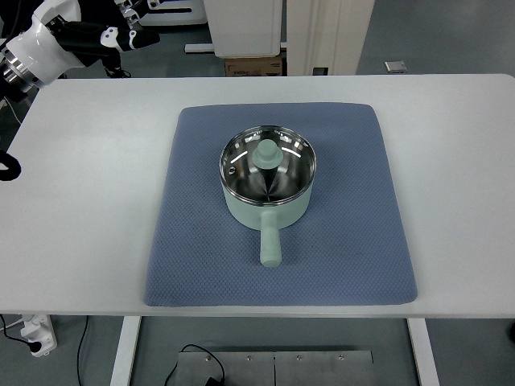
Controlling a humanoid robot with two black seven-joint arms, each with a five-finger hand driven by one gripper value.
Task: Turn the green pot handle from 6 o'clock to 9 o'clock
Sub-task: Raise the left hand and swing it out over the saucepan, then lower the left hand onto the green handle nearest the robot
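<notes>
A pale green pot (278,211) stands in the middle of a blue mat (346,225) on the white table (80,209). A glass lid (245,178) with a green knob (266,153) covers it. Its green handle (269,243) points straight toward the table's near edge, at 6 o'clock. My left hand (135,37) hangs beyond the table's far left corner, far from the pot, fingers extended and holding nothing. The white and black left arm (48,44) enters at the top left. The right arm does not show.
Behind the table stand a white cabinet (241,24) and a cardboard box (253,64). A black object (8,166) pokes in at the left edge. A power strip (36,334) with cables lies on the floor at the bottom left.
</notes>
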